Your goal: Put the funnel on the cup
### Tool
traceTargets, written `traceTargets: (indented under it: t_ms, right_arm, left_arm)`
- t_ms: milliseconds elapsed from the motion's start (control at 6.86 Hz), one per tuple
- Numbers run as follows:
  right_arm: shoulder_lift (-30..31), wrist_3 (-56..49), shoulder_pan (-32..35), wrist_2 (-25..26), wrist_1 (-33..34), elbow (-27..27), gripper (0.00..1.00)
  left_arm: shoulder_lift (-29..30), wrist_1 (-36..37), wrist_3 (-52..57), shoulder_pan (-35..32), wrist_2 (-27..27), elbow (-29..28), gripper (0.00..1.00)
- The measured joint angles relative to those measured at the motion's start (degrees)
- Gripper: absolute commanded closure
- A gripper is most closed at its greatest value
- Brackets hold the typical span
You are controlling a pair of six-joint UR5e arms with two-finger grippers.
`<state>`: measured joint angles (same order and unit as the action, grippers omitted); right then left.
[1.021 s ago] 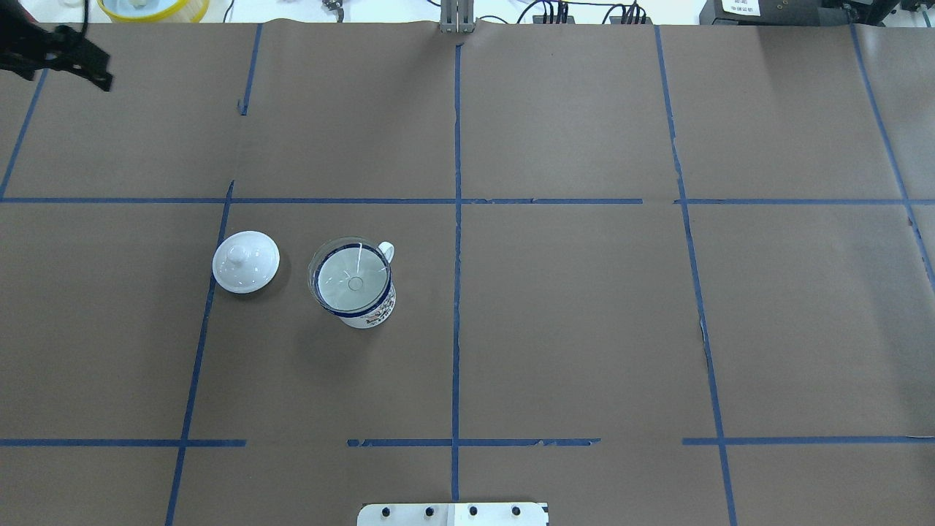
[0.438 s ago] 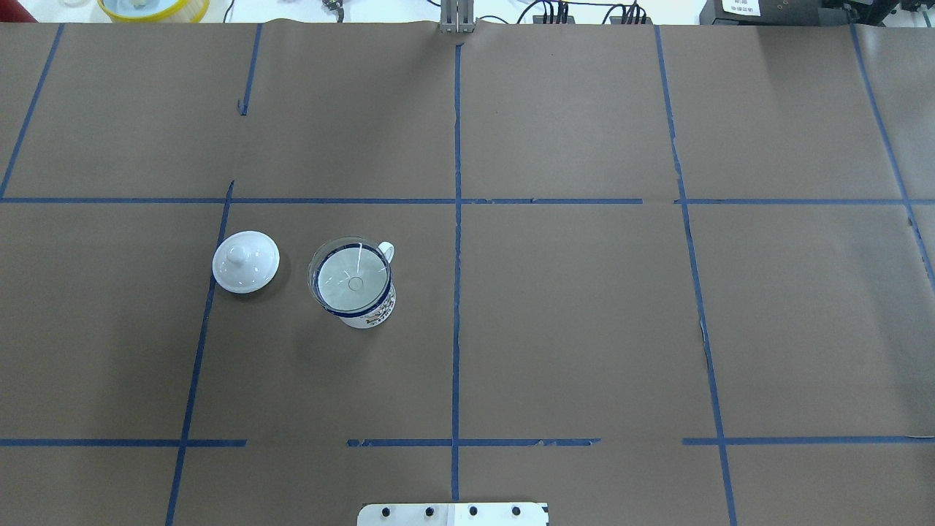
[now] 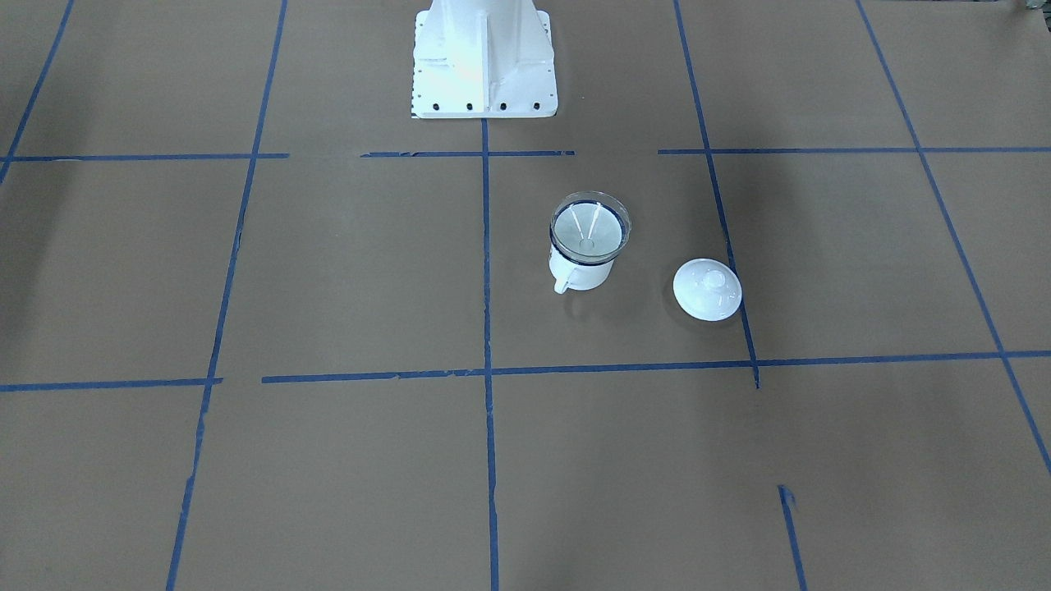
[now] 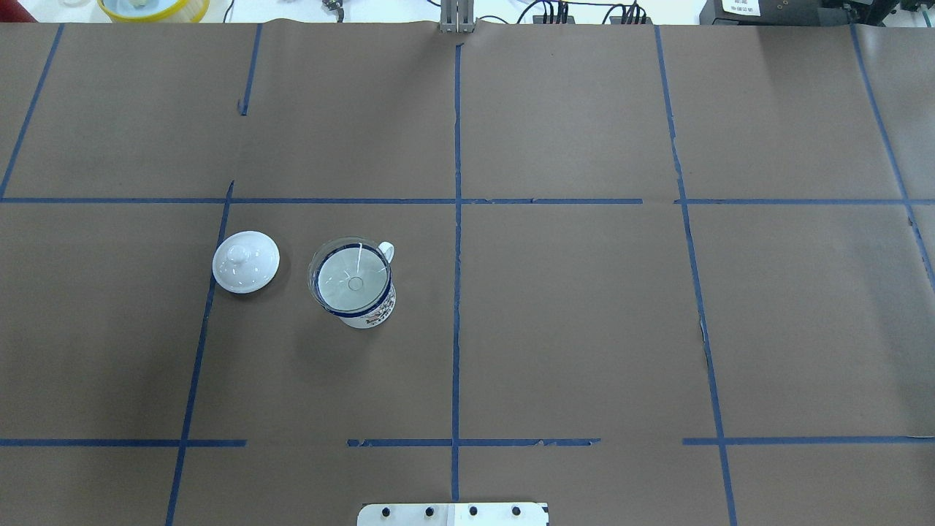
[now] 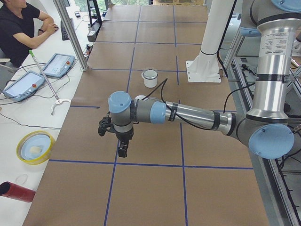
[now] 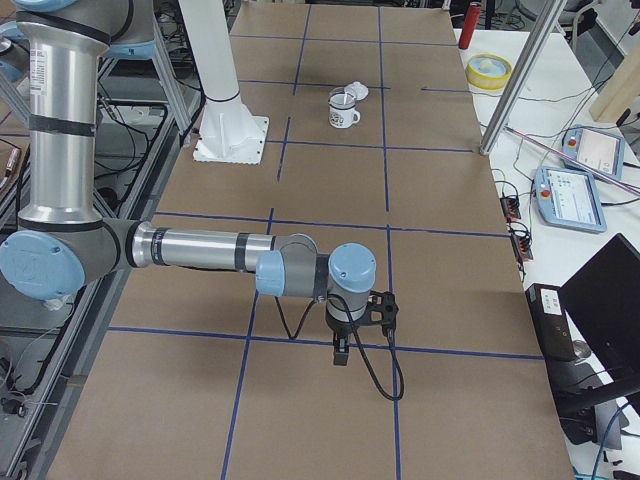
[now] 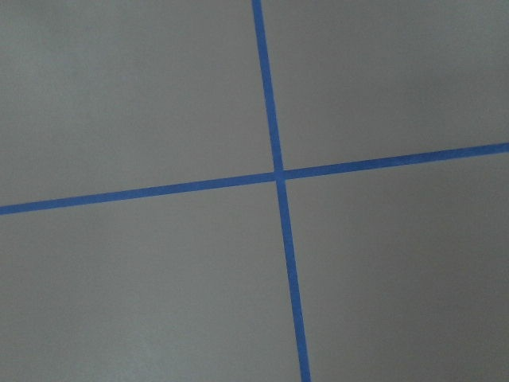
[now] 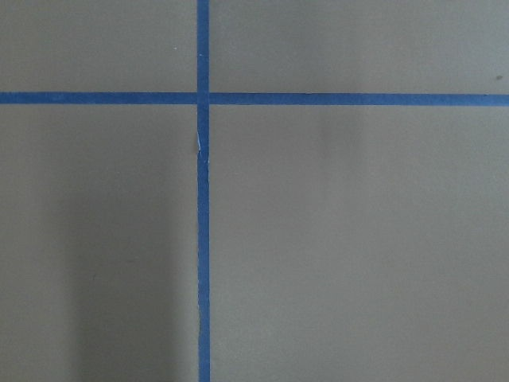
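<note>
Clear conical funnel (image 4: 356, 277) nests in white enamel cup (image 4: 376, 313); left hand (image 5: 122, 151), right hand (image 6: 341, 354): both spread wide open.

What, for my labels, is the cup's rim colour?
Dark blue; overhead exterior shows the cup best.

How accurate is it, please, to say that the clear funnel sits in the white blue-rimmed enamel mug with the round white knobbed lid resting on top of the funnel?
Not quite. The clear funnel does sit in the white blue-rimmed enamel mug, but the round white knobbed lid lies on the brown table beside the mug, apart from it, as the overhead exterior view shows.
</note>
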<state>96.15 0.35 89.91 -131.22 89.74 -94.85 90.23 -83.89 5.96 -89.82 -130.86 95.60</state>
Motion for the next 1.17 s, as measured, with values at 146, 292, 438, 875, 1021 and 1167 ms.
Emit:
traceTargets:
  t_ms: [146, 292, 438, 875, 1021, 1167]
  right_arm:
    - [0.0, 0.0, 0.0, 0.0, 0.0, 0.0, 0.00]
    - [0.0, 0.0, 0.0, 0.0, 0.0, 0.0, 0.00]
    - [0.0, 0.0, 0.0, 0.0, 0.0, 0.0, 0.00]
    - [0.0, 0.0, 0.0, 0.0, 0.0, 0.0, 0.00]
    - [0.0, 0.0, 0.0, 0.0, 0.0, 0.0, 0.00]
    - [0.0, 0.0, 0.0, 0.0, 0.0, 0.0, 0.00]
  left_arm:
    - [-0.1, 0.0, 0.5, -0.3, -0.3, -0.9, 0.00]
    - [0.1, 0.0, 0.6, -0.3, -0.3, -1.3, 0.00]
    - [0.2, 0.0, 0.6, -0.3, -0.4, -1.5, 0.00]
    - [0.4, 0.0, 0.7, -0.3, -0.4, -1.6, 0.00]
    - [0.4, 0.0, 0.7, -0.3, -0.4, -1.7, 0.00]
    - [0.3, 0.0, 0.8, -0.3, -0.4, -1.7, 0.00]
